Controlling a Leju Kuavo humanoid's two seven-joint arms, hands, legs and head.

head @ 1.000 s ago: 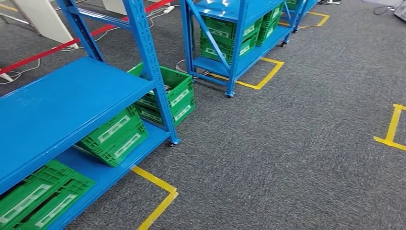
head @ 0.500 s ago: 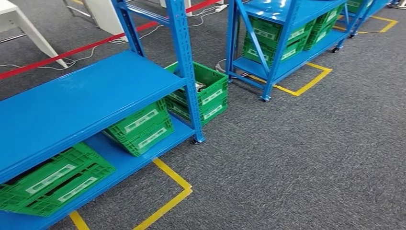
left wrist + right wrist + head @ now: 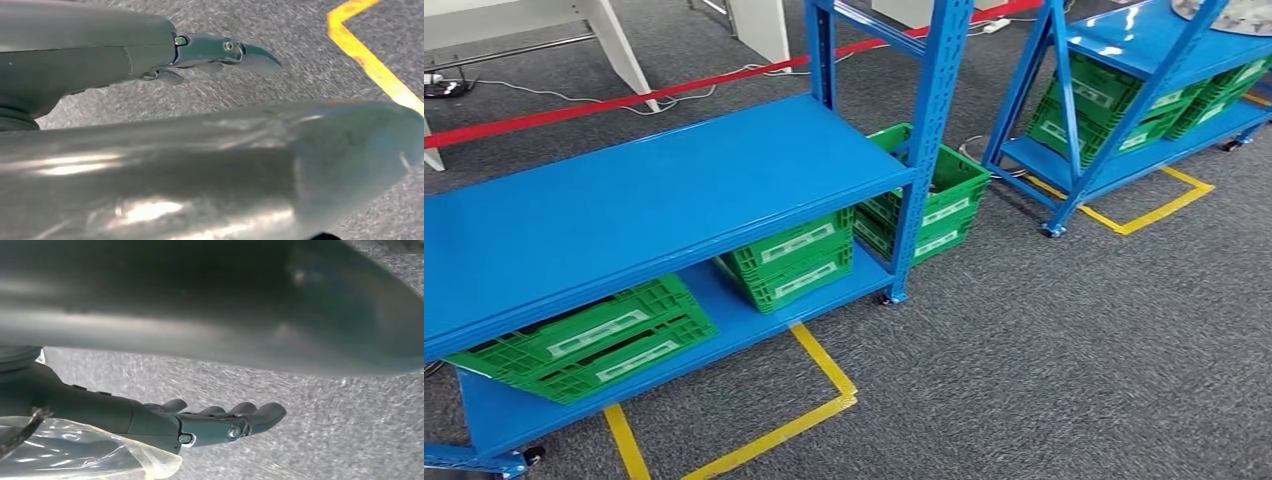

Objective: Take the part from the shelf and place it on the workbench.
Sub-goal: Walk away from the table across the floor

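Approach step: blue steel shelf [image 3: 664,200] with green plastic crates [image 3: 789,258] ahead; left hand [image 3: 220,52] and right hand [image 3: 220,422] hang spread, empty. You next locate the part.

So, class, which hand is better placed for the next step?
Probably right: the right hand has a clear plastic bag against it; the left hand hangs bare above carpet.

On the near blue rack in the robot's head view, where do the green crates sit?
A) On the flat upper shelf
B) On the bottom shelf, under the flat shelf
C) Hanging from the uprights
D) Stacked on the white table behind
B: the green crates rest on the bottom shelf of the near rack, beneath the bare blue upper shelf.
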